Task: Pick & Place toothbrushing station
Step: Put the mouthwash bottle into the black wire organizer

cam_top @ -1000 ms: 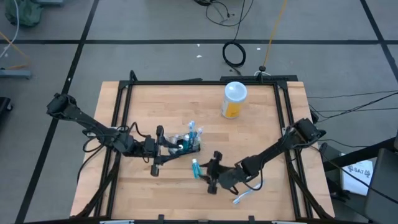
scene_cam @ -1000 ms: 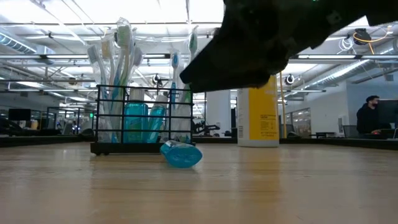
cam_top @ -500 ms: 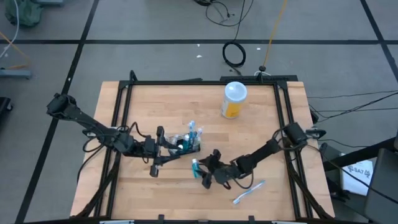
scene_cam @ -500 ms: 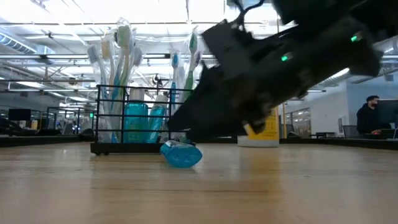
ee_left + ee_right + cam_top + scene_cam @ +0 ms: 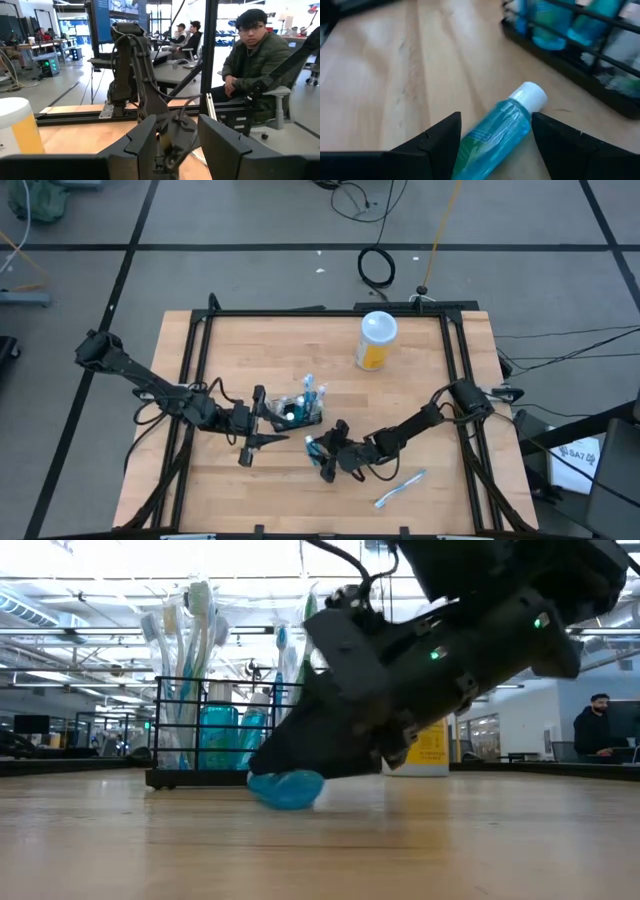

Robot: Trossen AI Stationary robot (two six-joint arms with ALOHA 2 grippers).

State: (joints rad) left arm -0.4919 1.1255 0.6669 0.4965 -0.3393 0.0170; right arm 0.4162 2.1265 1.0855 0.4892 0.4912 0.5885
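My right tool (image 5: 318, 452) is low over the desk (image 5: 420, 390), fingers (image 5: 432, 142) spread on either side of the tube (image 5: 500, 131), which lies flat just near of the basket (image 5: 300, 412), cap toward it. I see no grip yet. My left tool (image 5: 262, 418) sits at the basket's left side; it is part open. One toothbrush (image 5: 400, 488) lies near-right.

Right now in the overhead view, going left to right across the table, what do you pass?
Left gripper → black wire basket → right gripper → yellow bottle → loose toothbrush.
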